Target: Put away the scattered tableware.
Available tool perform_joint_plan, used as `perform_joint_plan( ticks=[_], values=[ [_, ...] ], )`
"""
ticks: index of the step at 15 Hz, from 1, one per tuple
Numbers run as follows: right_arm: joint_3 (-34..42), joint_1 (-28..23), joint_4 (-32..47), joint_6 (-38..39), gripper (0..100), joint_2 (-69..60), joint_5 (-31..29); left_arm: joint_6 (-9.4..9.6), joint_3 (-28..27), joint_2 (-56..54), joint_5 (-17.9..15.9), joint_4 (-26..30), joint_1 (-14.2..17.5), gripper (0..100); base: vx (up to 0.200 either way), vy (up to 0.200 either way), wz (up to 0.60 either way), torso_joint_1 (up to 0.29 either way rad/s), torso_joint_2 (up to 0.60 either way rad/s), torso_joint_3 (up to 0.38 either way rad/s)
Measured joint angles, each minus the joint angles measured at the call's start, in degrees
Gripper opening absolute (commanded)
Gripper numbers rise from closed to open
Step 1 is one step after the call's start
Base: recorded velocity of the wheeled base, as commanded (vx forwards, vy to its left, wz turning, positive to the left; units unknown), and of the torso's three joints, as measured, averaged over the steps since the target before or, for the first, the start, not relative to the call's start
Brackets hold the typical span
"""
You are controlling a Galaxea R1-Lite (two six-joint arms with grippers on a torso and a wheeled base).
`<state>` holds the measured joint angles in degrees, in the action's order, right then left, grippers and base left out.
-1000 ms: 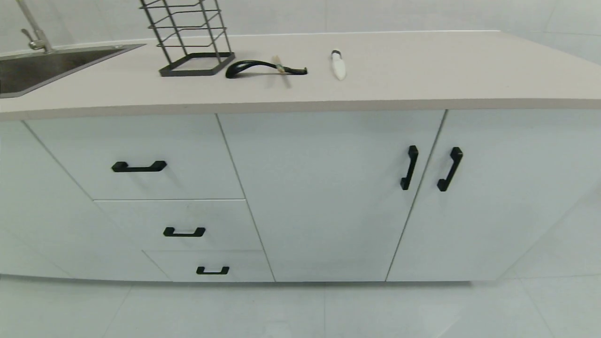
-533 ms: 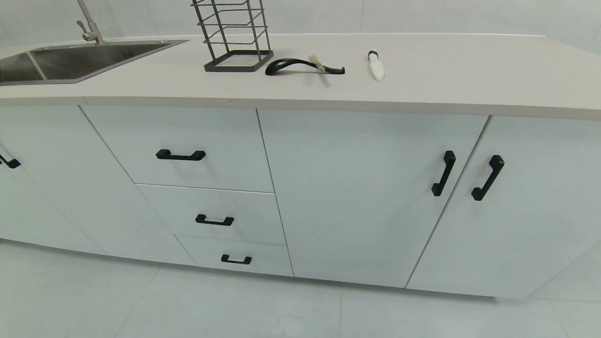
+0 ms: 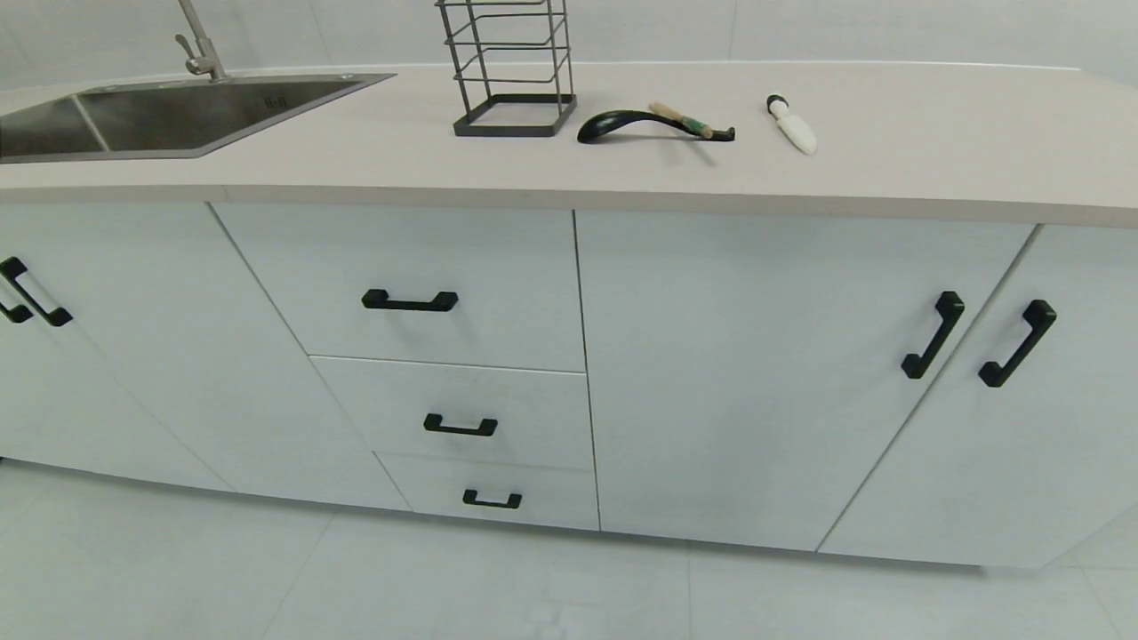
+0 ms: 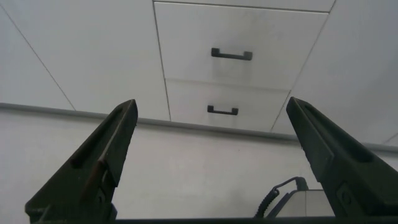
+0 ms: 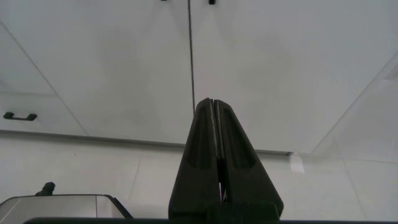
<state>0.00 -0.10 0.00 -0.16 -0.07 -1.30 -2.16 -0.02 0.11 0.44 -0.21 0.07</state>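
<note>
camera leftward, ladle (image 3: 603,130) amid open counter (image 3: 356,156)

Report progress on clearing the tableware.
Done: nothing shows in the wire rack. In hand: nothing; left pincer open, right pincer shut empty, both facing the cabinets. Left: black ladle, wooden-handled tool across its handle, white utensil, all on the counter.

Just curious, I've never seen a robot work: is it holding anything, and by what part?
Nothing is held. The left gripper is open, the right gripper shut with nothing in it. The ladle lies on the counter.
</note>
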Motion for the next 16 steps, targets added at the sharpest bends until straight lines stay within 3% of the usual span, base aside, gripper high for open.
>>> perform_joint_plan(
  ticks=[9,12,16],
  values=[
    [0.0,0.0,0.0,0.4,0,0.0,0.0,-0.02,0.0,0.0,0.0,0.0,0.0,100,0.0,0.0,0.0,0.0,0.0,0.0],
    [0.0,0.0,0.0,0.4,0,0.0,0.0,-0.02,0.0,0.0,0.0,0.0,0.0,100,0.0,0.2,0.0,0.002,0.0,0.004],
    [0.0,0.0,0.0,0.4,0,0.0,0.0,-0.07,0.0,0.0,0.0,-0.1,0.1,100,0.0,0.0,0.0,0.0,0.0,0.0]
  ],
)
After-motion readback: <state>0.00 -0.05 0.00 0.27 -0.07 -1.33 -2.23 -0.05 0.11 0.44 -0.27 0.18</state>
